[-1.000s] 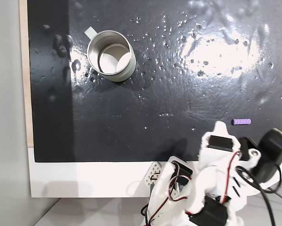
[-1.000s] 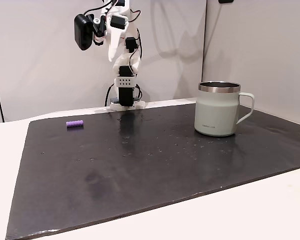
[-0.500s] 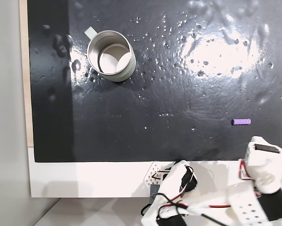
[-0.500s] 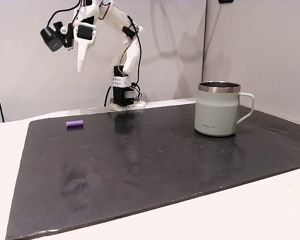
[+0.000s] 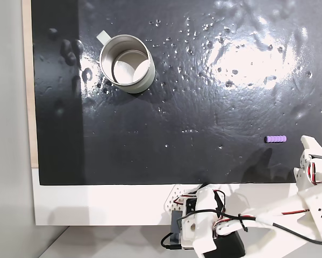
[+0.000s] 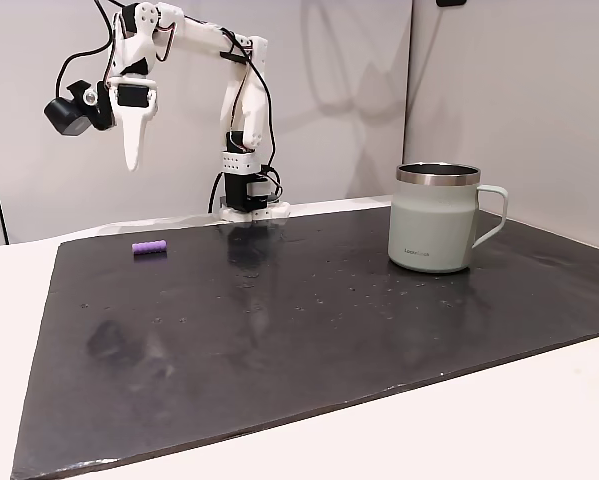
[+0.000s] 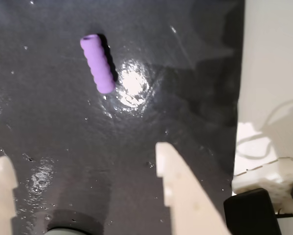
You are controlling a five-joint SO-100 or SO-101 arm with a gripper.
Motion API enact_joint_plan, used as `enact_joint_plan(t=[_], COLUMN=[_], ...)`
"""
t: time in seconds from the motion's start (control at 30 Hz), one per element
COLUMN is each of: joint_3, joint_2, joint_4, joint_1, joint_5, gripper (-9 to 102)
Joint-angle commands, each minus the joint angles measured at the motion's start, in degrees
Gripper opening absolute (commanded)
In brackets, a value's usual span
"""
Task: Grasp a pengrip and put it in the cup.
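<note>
The pengrip (image 7: 98, 64) lies on the mat (image 5: 204, 107), well apart from the cup (image 5: 127, 63); fingers (image 7: 178, 181) apart.

A bare robot test setup, like a lab or hobby bench: a white counter (image 6: 539, 420) covered by a black glossy mat (image 6: 309, 330), plain pale wall panels (image 6: 499, 90) behind, and a small white arm (image 6: 194, 40) with exposed wiring.

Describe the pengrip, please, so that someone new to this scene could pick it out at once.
Start from the black mat covering the table. The cup stands at one end; the pengrip lies on its side near the opposite end, close to the edge by the arm's base. It is a tiny purple ribbed tube, the only coloured thing on the mat.
</note>
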Motion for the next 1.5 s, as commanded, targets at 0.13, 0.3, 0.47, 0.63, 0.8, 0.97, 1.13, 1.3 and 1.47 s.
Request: enact_joint_plan(t=[0.13, 0.3, 0.47, 0.63, 0.8, 0.97, 1.13, 1.3, 1.47], joint_3=[-3.34, -3.96, -4.48, -4.48, -4.66, -5.01, -5.10, -6.24, -6.94], joint_2=[-7.47, -11.95, -16.08, -19.34, -21.88, -24.35, -27.07, -30.41, -31.82], joint_4=[-5.54, -7.21, -8.79, -9.40, -9.84, -9.93, -11.51, -12.22, -12.22], joint_1=[-3.34, -3.78, -4.75, -5.71, -5.89, -5.89, -5.98, -5.98, -5.89], joint_5=[0.18, -0.26, -0.62, -0.62, -0.53, -0.70, -0.79, -0.79, -0.70], gripper=[30, 29, 29, 29, 28, 27, 26, 23, 13])
